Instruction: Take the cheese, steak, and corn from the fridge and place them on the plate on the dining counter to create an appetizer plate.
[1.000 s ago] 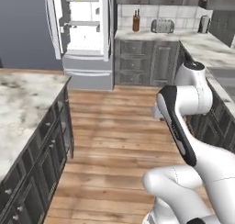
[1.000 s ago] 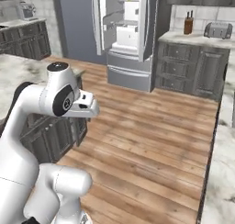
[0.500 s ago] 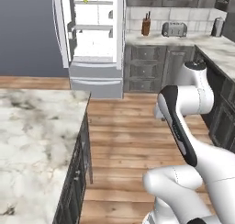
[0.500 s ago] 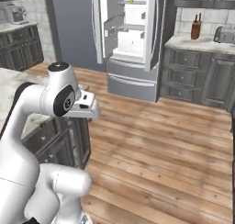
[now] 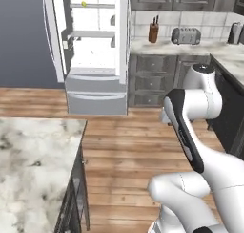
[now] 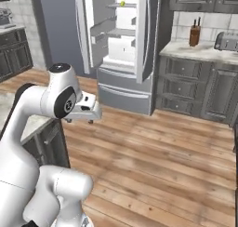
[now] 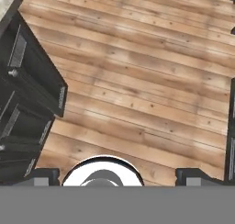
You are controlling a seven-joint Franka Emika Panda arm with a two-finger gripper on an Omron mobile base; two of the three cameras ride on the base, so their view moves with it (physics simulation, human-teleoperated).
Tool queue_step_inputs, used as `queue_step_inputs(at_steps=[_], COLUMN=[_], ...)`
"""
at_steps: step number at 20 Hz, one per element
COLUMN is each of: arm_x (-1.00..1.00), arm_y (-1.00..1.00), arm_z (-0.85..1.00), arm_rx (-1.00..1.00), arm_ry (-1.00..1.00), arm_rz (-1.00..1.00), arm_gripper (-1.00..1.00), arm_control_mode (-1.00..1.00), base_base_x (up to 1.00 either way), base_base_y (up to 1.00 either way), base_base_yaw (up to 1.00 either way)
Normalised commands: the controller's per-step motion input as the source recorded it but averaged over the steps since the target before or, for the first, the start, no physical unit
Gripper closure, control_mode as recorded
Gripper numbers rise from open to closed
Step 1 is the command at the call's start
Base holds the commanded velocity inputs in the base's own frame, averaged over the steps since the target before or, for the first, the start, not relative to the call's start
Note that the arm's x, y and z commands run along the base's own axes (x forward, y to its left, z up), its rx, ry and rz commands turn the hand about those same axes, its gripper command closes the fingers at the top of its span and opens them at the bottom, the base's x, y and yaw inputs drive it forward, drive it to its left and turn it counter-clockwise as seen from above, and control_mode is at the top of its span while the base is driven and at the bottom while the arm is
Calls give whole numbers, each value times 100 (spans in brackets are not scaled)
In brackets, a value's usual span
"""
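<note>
Trouble could come as we near the fridge, doors wide, with our tool spread open and empty (food too distant to identify): clipping a door.

**Robot arm facing an open fridge across a wooden floor**

The fridge is standing open at the far wall, a small yellow item sitting on an upper shelf. A knife block and toaster are resting on the marble counter beside it. The gripper is hanging near the white arm.
</note>
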Motion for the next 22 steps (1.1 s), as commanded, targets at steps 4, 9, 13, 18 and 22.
queue_step_inputs(at_steps=[4, 9, 13, 18, 22], arm_x=[0, 0, 0, 0, 0], arm_y=[0, 0, 0, 0, 0], arm_z=[0, 0, 0, 0, 0], arm_rx=[0, 0, 0, 0, 0], arm_ry=[0, 0, 0, 0, 0], arm_rz=[0, 0, 0, 0, 0], arm_gripper=[-100, -100, -100, -100, -100], arm_control_mode=[100, 100, 100, 100, 100], base_base_x=[100, 100, 100, 100, 100], base_base_y=[-13, 0, 1, 9, 11], base_base_yaw=[0, 1, 6, 21, 37])
